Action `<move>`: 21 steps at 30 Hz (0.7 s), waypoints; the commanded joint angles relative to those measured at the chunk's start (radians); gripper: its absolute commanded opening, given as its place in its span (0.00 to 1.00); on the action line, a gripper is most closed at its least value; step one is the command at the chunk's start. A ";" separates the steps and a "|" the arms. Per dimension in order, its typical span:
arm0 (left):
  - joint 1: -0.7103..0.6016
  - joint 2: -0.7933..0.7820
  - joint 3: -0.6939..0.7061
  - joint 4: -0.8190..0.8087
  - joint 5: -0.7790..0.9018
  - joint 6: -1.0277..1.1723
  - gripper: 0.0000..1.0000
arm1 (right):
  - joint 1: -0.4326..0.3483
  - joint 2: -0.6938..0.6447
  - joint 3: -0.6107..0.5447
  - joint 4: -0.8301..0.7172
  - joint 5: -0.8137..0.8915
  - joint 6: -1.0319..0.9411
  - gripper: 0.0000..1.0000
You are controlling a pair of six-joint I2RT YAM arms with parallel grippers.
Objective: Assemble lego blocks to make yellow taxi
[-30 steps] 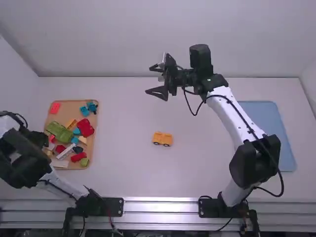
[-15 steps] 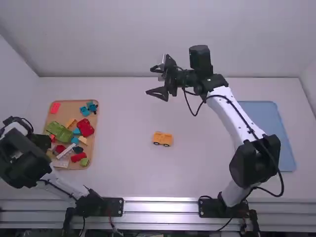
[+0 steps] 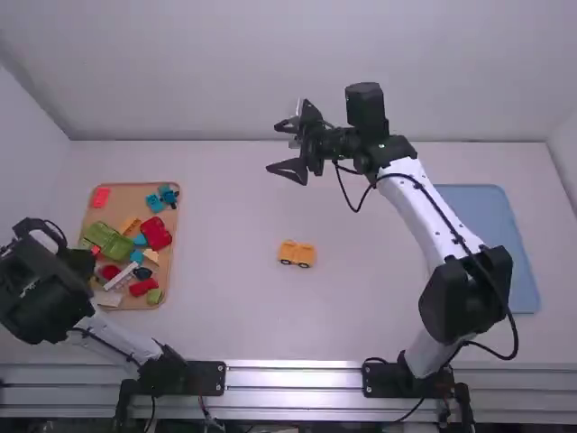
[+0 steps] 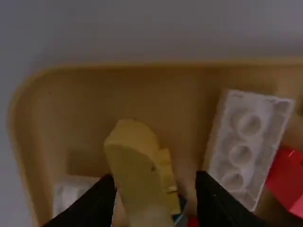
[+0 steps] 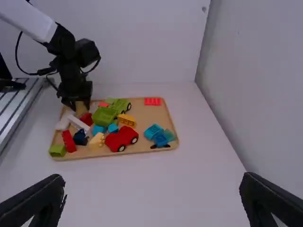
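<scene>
High view: car base [image 3: 297,254] between tray [image 3: 133,197], mat [image 3: 482,225].
Left gripper [image 3: 77,262]: fingers apart astride yellow block [image 4: 138,177], near white brick [image 4: 246,151].
Right gripper [image 3: 278,147]: fingers apart.

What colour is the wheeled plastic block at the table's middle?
The wheeled block is orange-yellow; high view shows it best.

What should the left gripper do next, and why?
Probably close the left gripper on the yellow block: its open fingers flank that block, and the wheeled car base likely needs another yellow piece.
</scene>
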 commanded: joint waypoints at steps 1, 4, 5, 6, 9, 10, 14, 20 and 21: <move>-0.003 -0.005 -0.023 0.012 -0.008 -0.007 0.46 | -0.005 -0.004 0.016 0.000 -0.002 0.000 0.99; -0.005 -0.005 -0.035 0.035 -0.003 -0.007 0.45 | -0.004 -0.004 0.016 0.000 -0.002 0.000 0.99; -0.004 -0.004 -0.035 0.034 -0.004 -0.007 0.43 | -0.004 -0.004 0.017 0.000 -0.002 0.000 0.99; -0.003 -0.003 -0.036 0.035 -0.004 -0.008 0.41 | -0.003 -0.004 0.017 0.000 -0.002 -0.001 0.99; -0.003 -0.003 -0.036 0.027 -0.003 -0.008 0.36 | -0.002 -0.004 0.017 0.000 -0.002 -0.001 0.99; -0.005 -0.003 -0.036 0.024 -0.004 -0.016 0.35 | -0.002 -0.004 0.017 0.001 -0.002 0.000 0.99; -0.005 -0.003 -0.050 0.045 -0.005 -0.030 0.36 | -0.004 -0.004 0.016 0.000 -0.002 0.000 0.99; -0.005 -0.003 -0.081 0.089 -0.004 -0.030 0.36 | -0.004 -0.004 0.017 0.000 -0.002 0.000 0.99; -0.005 -0.003 -0.081 0.088 -0.003 -0.030 0.36 | -0.004 -0.004 0.016 0.000 -0.002 0.000 0.99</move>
